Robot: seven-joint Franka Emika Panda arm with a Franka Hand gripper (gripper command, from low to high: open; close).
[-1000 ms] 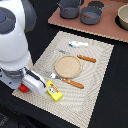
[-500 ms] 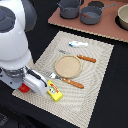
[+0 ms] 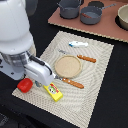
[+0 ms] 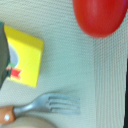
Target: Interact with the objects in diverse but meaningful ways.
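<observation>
My gripper (image 3: 40, 82) hangs low over the near left corner of the striped mat (image 3: 95, 95), between the round red tomato (image 3: 24, 85) and the yellow block with red marks (image 3: 53, 91). Its fingers are hidden under the white hand, so their state does not show. In the wrist view the tomato (image 4: 100, 17), the yellow block (image 4: 22, 55) and the pale tines of a brown-handled fork (image 4: 50, 105) all lie loose on the mat. The fork (image 3: 70, 81) rests beside a round wooden plate (image 3: 67, 66). Two dark grey pots (image 3: 70, 9) (image 3: 91, 15) stand at the back.
A brown-handled knife (image 3: 82, 57) and a small white and blue item (image 3: 78, 44) lie on the mat's far side. The pots sit on a brown board (image 3: 107, 30), with a pale bowl (image 3: 123, 17) at the exterior view's right. The surrounding table is black.
</observation>
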